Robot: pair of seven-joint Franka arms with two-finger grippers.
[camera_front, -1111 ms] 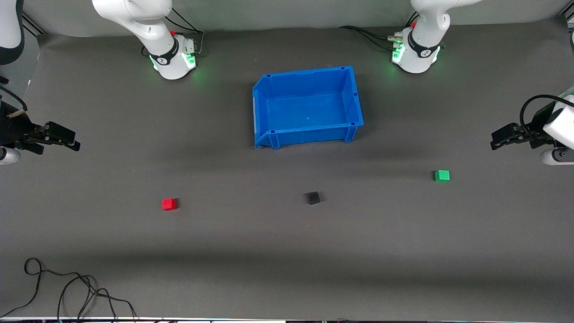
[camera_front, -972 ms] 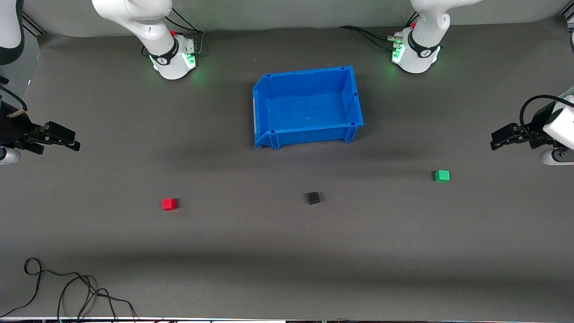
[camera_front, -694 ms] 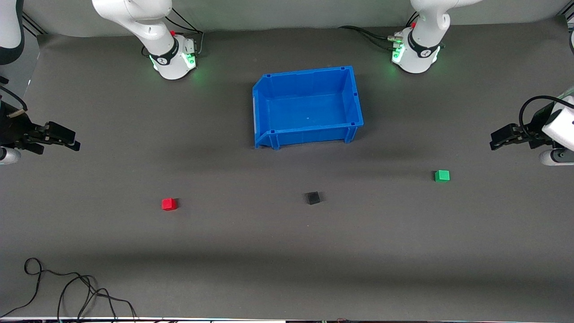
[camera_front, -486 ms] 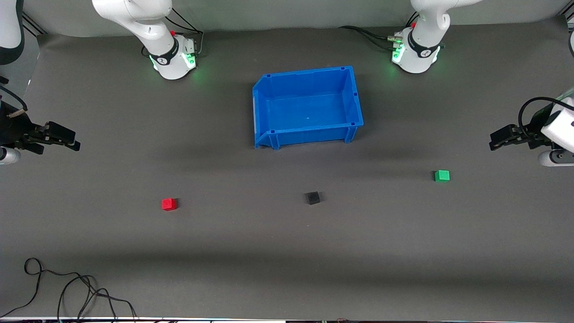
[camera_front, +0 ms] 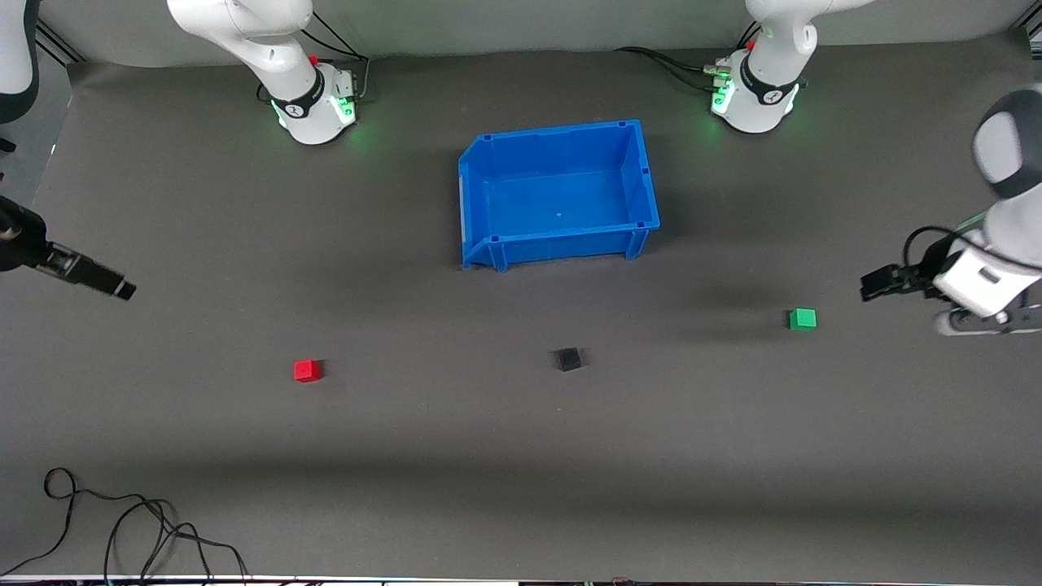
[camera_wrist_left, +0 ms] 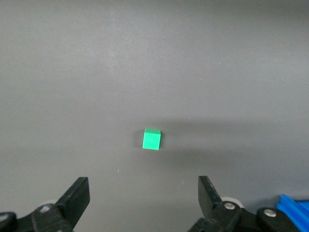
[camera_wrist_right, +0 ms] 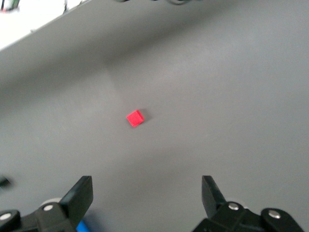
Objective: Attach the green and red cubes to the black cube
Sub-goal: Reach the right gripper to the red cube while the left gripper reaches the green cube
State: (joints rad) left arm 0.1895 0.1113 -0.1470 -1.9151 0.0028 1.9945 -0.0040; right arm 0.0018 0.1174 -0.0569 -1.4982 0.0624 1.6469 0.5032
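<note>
The black cube [camera_front: 568,359] sits on the dark mat near the middle, nearer the front camera than the blue bin. The red cube [camera_front: 307,371] lies toward the right arm's end; it also shows in the right wrist view [camera_wrist_right: 135,118]. The green cube [camera_front: 802,319] lies toward the left arm's end and shows in the left wrist view [camera_wrist_left: 151,139]. My left gripper [camera_front: 869,288] hangs open and empty in the air beside the green cube, at the table's edge. My right gripper [camera_front: 122,290] hangs open and empty at the other edge, well away from the red cube.
An empty blue bin [camera_front: 480,203] stands between the arm bases, farther from the front camera than the cubes. A loose black cable [camera_front: 122,521] lies at the front corner toward the right arm's end.
Both arms have swung: the left gripper moved toward the green cube and lower in the front view; the right gripper turned. The cubes have not moved.
</note>
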